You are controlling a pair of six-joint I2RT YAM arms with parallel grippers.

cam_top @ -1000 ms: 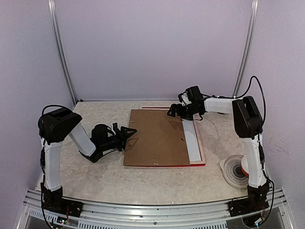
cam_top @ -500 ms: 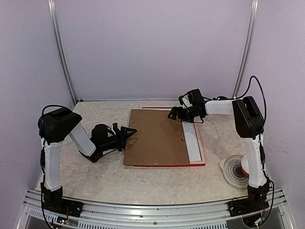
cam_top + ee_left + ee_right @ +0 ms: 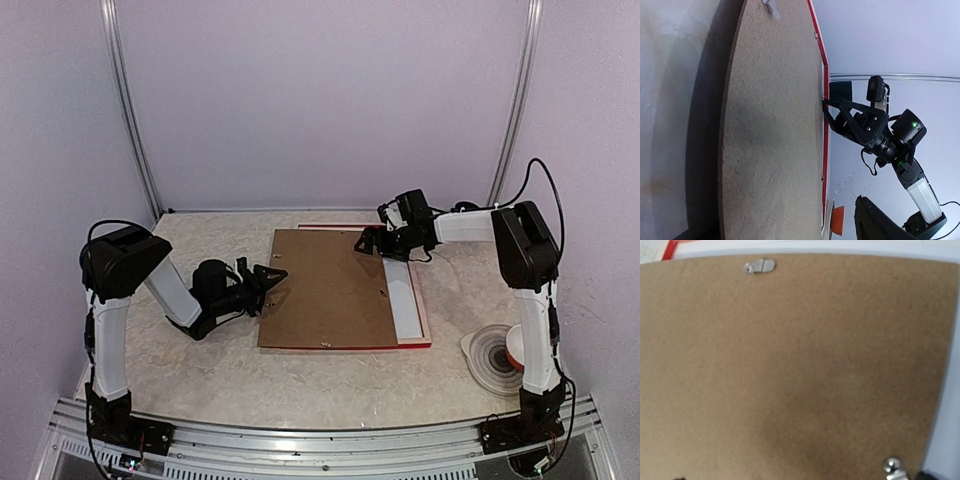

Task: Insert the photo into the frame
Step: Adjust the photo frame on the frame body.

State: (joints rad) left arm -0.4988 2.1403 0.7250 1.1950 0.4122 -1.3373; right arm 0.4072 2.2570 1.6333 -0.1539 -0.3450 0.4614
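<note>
Lying low over the table (image 3: 200, 370) in the overhead view, the left gripper (image 3: 270, 284) had its jaws spread. The left edge of the brown backing board (image 3: 325, 295) sat right at their tips, though contact could not be told. The right gripper (image 3: 365, 242) hung with its jaws wide apart and nothing between them, the board's far right corner just beneath. Under the board lay the frame (image 3: 400, 345), its red edge showing past the board's near and right sides, with a white strip (image 3: 405, 300) between board and red edge.

From the left wrist, the board (image 3: 770, 125) stretched away ahead of the jaws. The frame's red edge (image 3: 826, 140) ran along its far side, and the right gripper (image 3: 829, 112) was poised there, spread.

From the right wrist, the board (image 3: 800, 370) filled the space below the jaws. One metal tab (image 3: 759, 266) sat near its edge, with another (image 3: 892, 466) close to the fingertips. The white strip (image 3: 942, 390) bordered it, and a red corner of the frame (image 3: 669, 250) showed beyond.
</note>
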